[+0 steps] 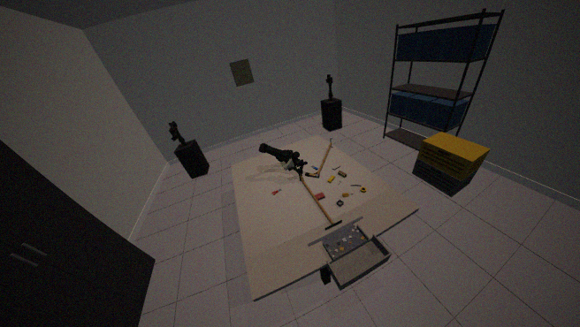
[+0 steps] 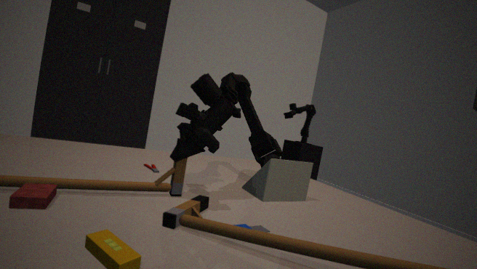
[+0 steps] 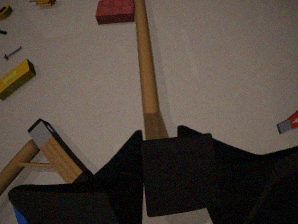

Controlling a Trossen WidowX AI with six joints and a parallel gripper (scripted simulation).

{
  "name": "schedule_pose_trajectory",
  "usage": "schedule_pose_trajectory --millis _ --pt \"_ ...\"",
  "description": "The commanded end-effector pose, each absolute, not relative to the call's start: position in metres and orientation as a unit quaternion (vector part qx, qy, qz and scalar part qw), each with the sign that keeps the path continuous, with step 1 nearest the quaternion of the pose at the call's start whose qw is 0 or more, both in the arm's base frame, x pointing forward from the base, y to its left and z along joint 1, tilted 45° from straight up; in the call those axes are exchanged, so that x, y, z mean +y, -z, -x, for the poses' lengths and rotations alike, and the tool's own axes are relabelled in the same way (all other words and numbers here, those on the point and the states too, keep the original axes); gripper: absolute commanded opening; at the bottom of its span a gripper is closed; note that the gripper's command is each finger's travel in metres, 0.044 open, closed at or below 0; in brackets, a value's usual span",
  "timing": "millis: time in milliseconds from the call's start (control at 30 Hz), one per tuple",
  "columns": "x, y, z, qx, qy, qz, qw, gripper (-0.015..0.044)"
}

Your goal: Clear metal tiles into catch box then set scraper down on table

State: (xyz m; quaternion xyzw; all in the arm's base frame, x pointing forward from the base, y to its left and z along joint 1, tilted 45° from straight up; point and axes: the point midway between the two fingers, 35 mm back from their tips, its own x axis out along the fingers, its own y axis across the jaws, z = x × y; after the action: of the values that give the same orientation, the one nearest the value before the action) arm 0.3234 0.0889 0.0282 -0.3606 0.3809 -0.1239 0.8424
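The long scraper [image 1: 316,200] [image 2: 109,184] [image 3: 147,70] has a wooden handle and a wide dark blade [image 1: 333,224]. Its upright rear grip is in my gripper [image 1: 301,175] [image 2: 179,158] [image 3: 160,133], which is shut on it. The blade is just short of the grey strip at the near edge of the steel bench plate [image 1: 349,230]; whether it touches the table is too small to tell. Several small tiles [image 1: 341,248], white, orange and dark, lie spread on the plate. The catch box [image 1: 359,277] adjoins the plate's far end. No tiles are visible in its visible part.
A red block [image 1: 319,196] [image 2: 33,196] [image 3: 115,11] lies right beside the scraper handle. A second long-handled tool [image 1: 325,158] [image 2: 291,243] lies near my gripper. A yellow block [image 1: 331,178] [image 2: 113,248] [image 3: 17,79], red pliers [image 1: 276,192] [image 2: 150,167] and several small tools lie around.
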Motion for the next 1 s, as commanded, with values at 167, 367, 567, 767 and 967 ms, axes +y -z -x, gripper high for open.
schedule_pose_trajectory --millis 167,367,567,767,967 --pt "0.089 -0.028 -0.298 0.379 0.124 0.358 0.844 0.0000" --pt "0.086 -0.027 -0.281 0.379 0.123 0.358 0.844 0.0000" --pt "0.083 -0.026 -0.266 0.378 0.123 0.360 0.844 0.0000" --pt "0.080 -0.029 -0.266 0.379 0.123 0.360 0.844 0.0000" --pt "0.074 -0.035 -0.267 0.380 0.122 0.360 0.843 0.0000"
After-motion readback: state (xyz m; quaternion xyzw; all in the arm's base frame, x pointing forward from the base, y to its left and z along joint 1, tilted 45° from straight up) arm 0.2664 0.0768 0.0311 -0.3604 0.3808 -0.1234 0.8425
